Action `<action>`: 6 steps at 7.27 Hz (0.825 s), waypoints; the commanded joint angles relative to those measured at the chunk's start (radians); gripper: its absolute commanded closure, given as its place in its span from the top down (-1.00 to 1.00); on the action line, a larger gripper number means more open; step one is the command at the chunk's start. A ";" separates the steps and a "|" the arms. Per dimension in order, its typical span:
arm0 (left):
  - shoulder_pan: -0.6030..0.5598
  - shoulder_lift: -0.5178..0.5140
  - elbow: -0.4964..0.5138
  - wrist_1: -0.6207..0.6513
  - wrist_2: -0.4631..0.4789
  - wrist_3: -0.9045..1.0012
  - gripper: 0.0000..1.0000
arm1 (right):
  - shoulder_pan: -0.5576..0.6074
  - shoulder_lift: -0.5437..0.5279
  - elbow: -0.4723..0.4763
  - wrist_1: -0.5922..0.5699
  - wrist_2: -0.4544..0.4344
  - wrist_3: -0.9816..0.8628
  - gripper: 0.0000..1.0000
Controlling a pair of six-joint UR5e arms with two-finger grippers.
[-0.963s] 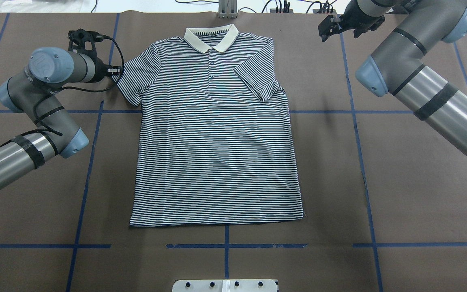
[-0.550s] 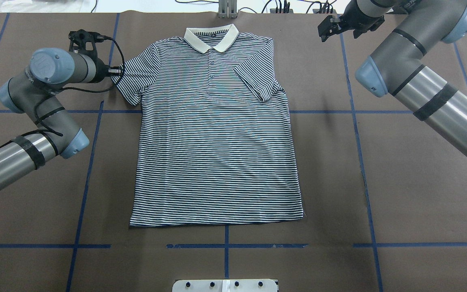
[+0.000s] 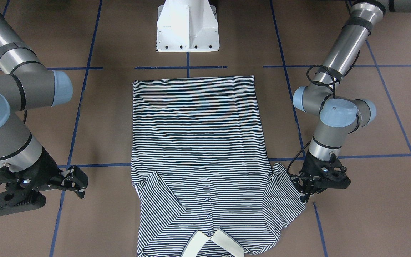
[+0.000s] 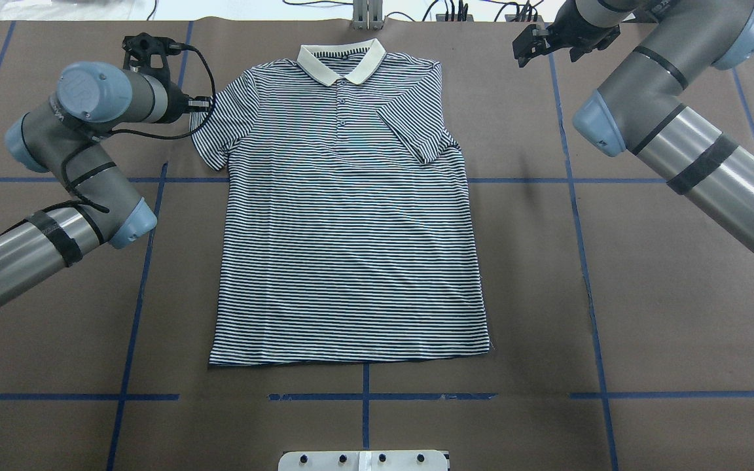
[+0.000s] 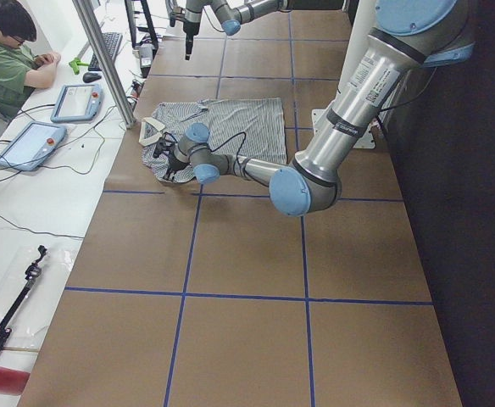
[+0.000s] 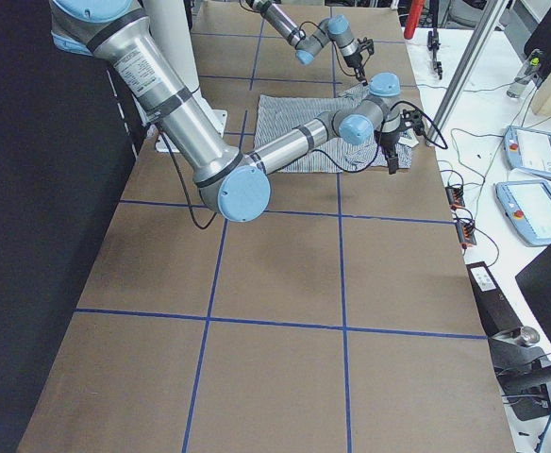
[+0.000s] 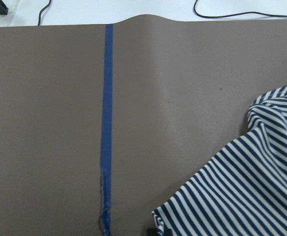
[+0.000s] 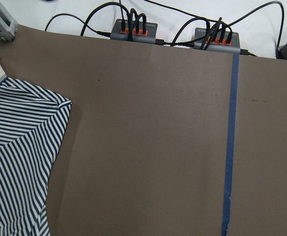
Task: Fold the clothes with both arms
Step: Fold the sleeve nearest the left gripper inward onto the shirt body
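Observation:
The striped polo shirt (image 4: 351,229) lies flat and face up on the brown table, its cream collar (image 4: 341,62) at the far edge. One sleeve (image 4: 419,134) is folded in over the chest. My left gripper (image 4: 205,103) is at the outer edge of the other sleeve (image 4: 226,124) and appears shut on the hem, which is raised and bunched. From across the table this left gripper (image 3: 303,194) pinches the sleeve (image 3: 284,192). The left wrist view shows striped cloth (image 7: 251,191) by a fingertip. My right gripper (image 4: 526,49) hovers open beyond the shirt's far corner, holding nothing.
Blue tape lines (image 4: 135,294) cross the brown table cover. The white pedestal base (image 3: 187,28) stands at the near edge by the shirt's hem. Cable hubs (image 8: 133,32) sit at the far edge. A person (image 5: 6,59) sits at a side bench with tablets (image 5: 78,102).
My left gripper has moved toward the far edge and inward, drawing the sleeve's edge with it. The right arm has barely moved.

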 commanded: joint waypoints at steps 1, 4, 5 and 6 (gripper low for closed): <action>0.009 -0.109 -0.066 0.235 0.002 -0.053 -1.00 | -0.004 -0.002 0.000 0.000 -0.001 0.006 1.00; 0.092 -0.312 0.136 0.261 0.045 -0.146 -1.00 | -0.019 -0.002 0.000 0.002 -0.021 0.009 1.00; 0.109 -0.327 0.159 0.261 0.060 -0.150 -1.00 | -0.019 -0.002 0.000 0.002 -0.023 0.009 1.00; 0.109 -0.332 0.167 0.261 0.062 -0.150 -1.00 | -0.019 -0.002 0.001 0.002 -0.023 0.009 1.00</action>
